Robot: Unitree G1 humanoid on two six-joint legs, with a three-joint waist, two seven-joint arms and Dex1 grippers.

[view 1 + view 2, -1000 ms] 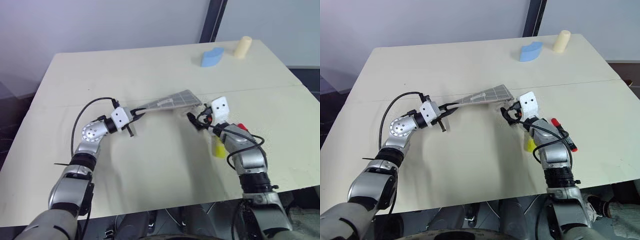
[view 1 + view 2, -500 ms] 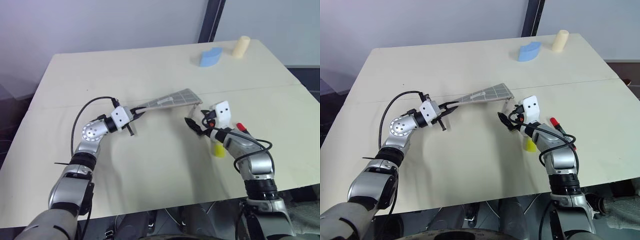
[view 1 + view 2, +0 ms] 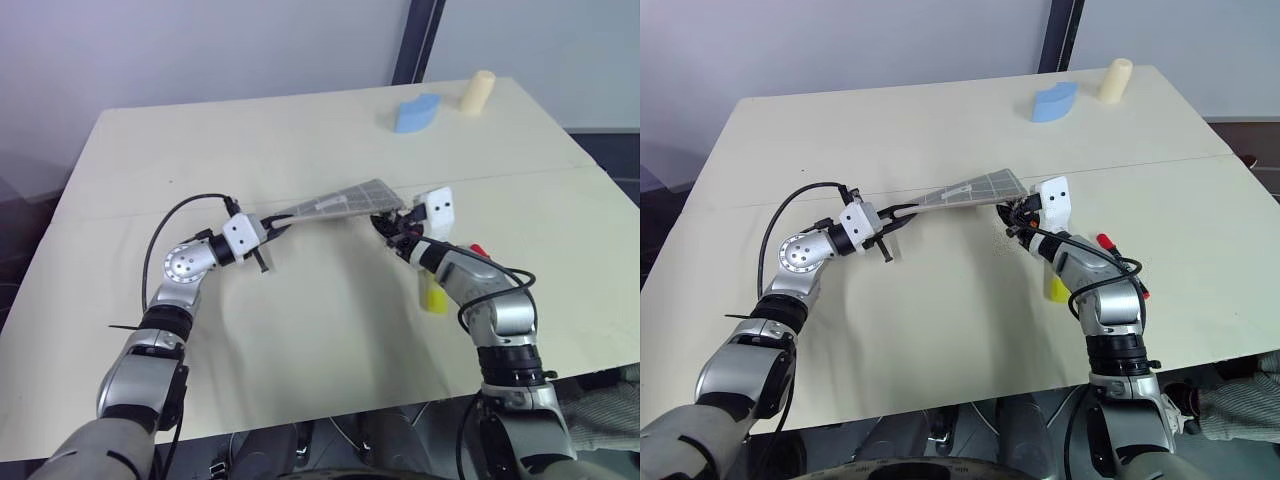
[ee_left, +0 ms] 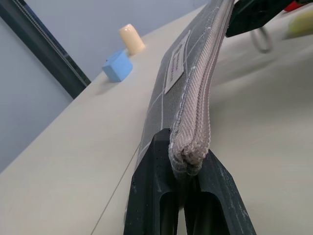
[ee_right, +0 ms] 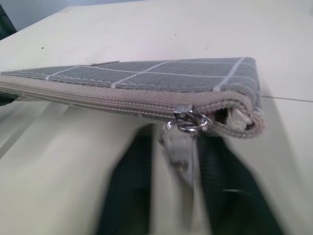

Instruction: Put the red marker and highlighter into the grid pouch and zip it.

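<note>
The pouch [image 3: 340,202] is held clear of the desk [image 3: 300,330] by the clenched left claw [image 4: 188,169]; the right claw [image 3: 1016,222] is closing at the zipper pull [image 5: 188,121], seen close from the right wrist.

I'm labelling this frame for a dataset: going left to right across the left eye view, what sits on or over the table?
Left hand → grid pouch → right hand → highlighter → red marker.

Head pair high over the table [image 3: 300,330] — wrist cameras close along the grid pouch [image 4: 195,88].
</note>
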